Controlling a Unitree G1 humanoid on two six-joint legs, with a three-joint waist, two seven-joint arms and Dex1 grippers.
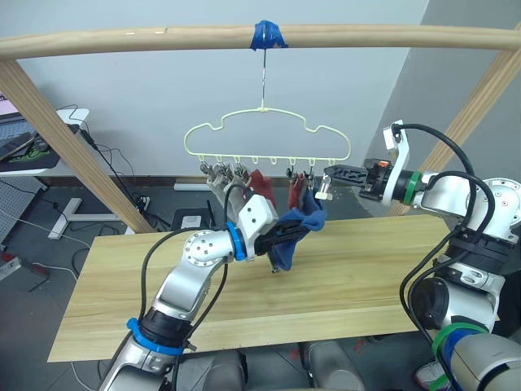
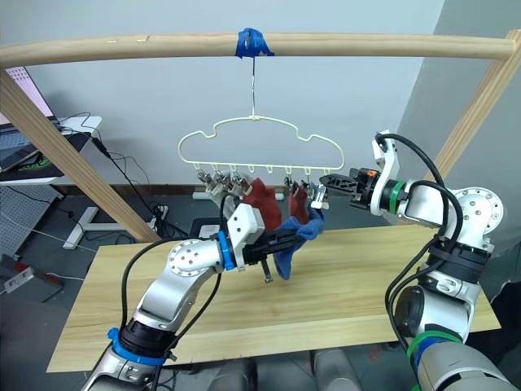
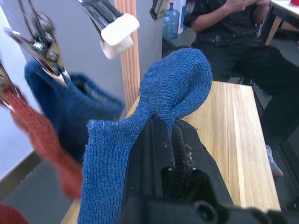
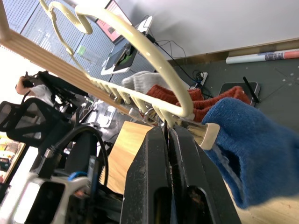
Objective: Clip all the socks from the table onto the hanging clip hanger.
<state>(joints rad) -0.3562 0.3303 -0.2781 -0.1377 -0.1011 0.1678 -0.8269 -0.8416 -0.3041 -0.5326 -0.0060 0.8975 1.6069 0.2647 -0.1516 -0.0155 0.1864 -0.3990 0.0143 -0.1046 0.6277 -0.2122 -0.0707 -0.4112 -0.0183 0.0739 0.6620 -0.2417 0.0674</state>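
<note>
The pale yellow clip hanger [image 1: 267,134] hangs from a wooden pole. Grey socks [image 1: 221,176], two rust red socks [image 1: 259,181] and a blue sock [image 3: 70,107] hang from its clips. My left gripper [image 1: 299,230] is shut on a second blue sock [image 3: 174,86] and holds it up just below the hanger's right end. My right gripper [image 1: 329,173] is shut on the end clip [image 4: 205,134], whose white tip [image 3: 117,29] sits just above the held sock. The table [image 1: 366,277] lies below.
The wooden pole frame [image 1: 146,39] spans the top, with slanted legs at left [image 1: 73,155] and right [image 1: 480,98]. A person [image 3: 233,28] sits beyond the table's end. A desk with cables [image 1: 32,138] stands at the far left.
</note>
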